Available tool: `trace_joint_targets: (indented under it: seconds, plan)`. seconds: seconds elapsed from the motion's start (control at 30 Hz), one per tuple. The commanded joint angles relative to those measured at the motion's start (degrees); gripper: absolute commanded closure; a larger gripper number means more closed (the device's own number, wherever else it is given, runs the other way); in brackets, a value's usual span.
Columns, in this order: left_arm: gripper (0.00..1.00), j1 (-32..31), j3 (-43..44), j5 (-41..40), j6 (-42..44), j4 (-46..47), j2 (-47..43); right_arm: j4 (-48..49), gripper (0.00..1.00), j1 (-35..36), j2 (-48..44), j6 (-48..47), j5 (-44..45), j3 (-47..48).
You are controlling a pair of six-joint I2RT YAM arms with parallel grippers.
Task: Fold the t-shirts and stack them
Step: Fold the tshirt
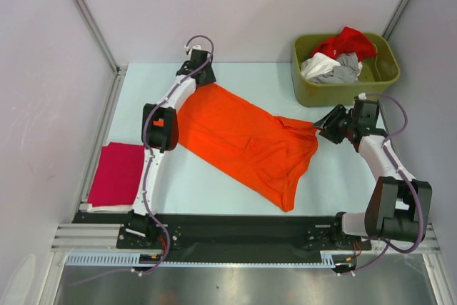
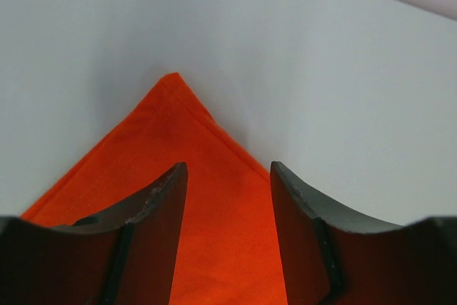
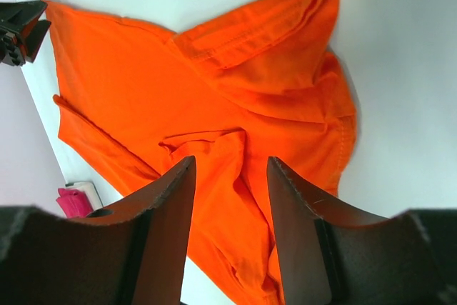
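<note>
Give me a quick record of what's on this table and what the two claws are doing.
Orange t-shirt: spread diagonally across the table, partly rumpled, not folded
Left gripper: open, over the shirt's far corner
Right gripper: open, at the shirt's rumpled right end
Magenta t-shirt: folded flat, near left edge
Green bin: far right corner, holds a red shirt, a white shirt and a grey shirt, all unfolded
</note>
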Motion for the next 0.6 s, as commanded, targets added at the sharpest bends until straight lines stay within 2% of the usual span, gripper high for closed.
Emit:
trace_joint_targets:
  seconds: [0.0,0.2,0.27,0.4,0.5,0.57]
  plan:
    - [0.45,0.1,3.2,-0.8,-3.8,-3.0,0.1,0.6,0.50,-1.4,-2.8,-0.8,-1.7,-1.1]
    - [0.43,-0.3,2.2,1.7,-7.7,-3.4,0.4,1.0,0.50,-1.8,-3.0,-1.8,-2.4,-1.3]
    - [0.42,-0.6,-1.7,1.0,-6.5,0.9,-2.5,1.0,0.50,-1.2,-2.5,-2.2,-2.2,-1.1]
    - [0.37,0.1,-1.4,0.8,-4.9,1.7,-5.8,-0.1,0.50,0.6,-0.4,-2.4,-1.6,0.0]
    - [0.33,1.4,-2.1,2.8,-3.4,1.5,-9.7,-3.8,0.49,2.2,1.4,-2.8,0.8,1.8]
    - [0.29,2.0,-3.9,3.1,-1.7,0.2,-12.5,-8.8,0.43,3.4,2.8,-3.6,2.7,3.2]
